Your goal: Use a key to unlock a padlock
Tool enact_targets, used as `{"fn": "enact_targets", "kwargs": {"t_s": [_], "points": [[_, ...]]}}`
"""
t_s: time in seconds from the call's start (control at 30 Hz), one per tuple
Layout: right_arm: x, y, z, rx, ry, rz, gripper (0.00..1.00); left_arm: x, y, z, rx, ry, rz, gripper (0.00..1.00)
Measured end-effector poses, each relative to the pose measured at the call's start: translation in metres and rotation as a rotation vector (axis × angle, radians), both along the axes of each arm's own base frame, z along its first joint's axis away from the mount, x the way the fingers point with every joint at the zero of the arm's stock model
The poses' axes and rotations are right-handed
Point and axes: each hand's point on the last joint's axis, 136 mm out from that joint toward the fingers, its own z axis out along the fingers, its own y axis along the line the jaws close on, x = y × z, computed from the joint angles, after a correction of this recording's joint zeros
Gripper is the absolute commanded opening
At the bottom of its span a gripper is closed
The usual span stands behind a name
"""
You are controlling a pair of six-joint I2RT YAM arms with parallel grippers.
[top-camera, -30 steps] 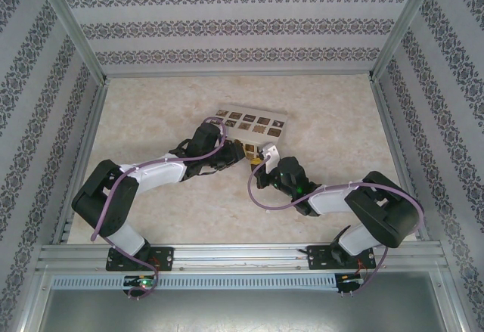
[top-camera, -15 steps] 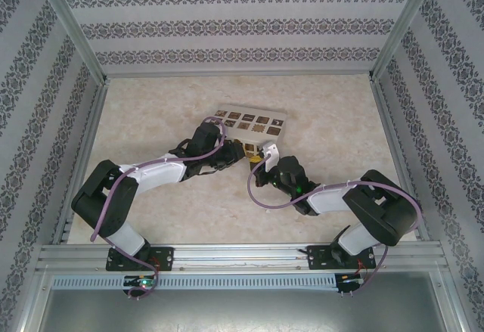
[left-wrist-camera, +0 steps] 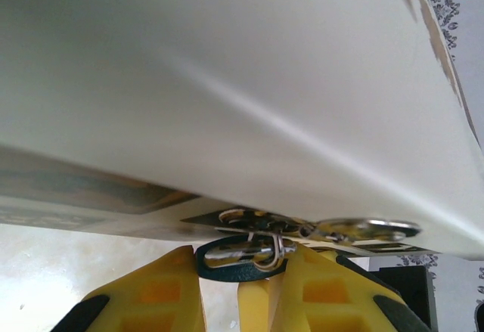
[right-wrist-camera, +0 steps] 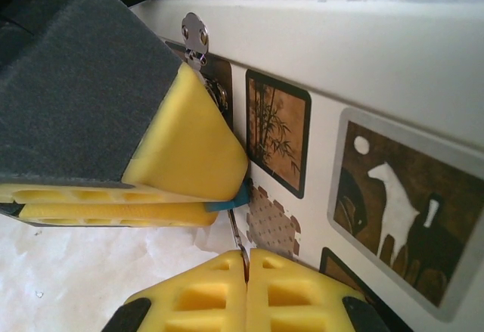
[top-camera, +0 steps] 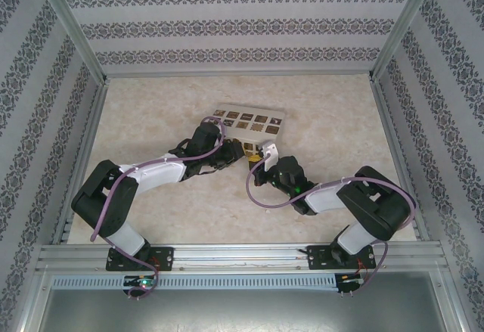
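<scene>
While left gripper [left-wrist-camera: 242, 262] jaws pinch the tiny blue padlock [left-wrist-camera: 219, 270], right gripper [right-wrist-camera: 246, 262] jaws pinch a thin dark metal key [right-wrist-camera: 236, 234]. Its length points toward the padlock.

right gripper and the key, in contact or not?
Touching. Right wrist view: the right gripper is shut on the thin key, no gap on either side; the key runs up toward the blue padlock.

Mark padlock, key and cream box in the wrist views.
padlock [left-wrist-camera: 214, 268], left wrist view, blue body's lower edge.
key [right-wrist-camera: 238, 243], right wrist view, thin dark shaft.
cream box [right-wrist-camera: 393, 52], right wrist view, plain cream wall.
</scene>
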Motion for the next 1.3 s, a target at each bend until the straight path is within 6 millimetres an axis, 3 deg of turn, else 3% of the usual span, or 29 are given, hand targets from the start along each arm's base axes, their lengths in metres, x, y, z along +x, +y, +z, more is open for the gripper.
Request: {"fn": "enact_targets", "kwargs": {"t_s": [1.3], "points": [[0.0078,-0.0014,0.0051,0.061,-0.020,-0.017,0.00,0.0064,0.0007,0.0054,-0.030,0.006,0.048,0.16]]}}
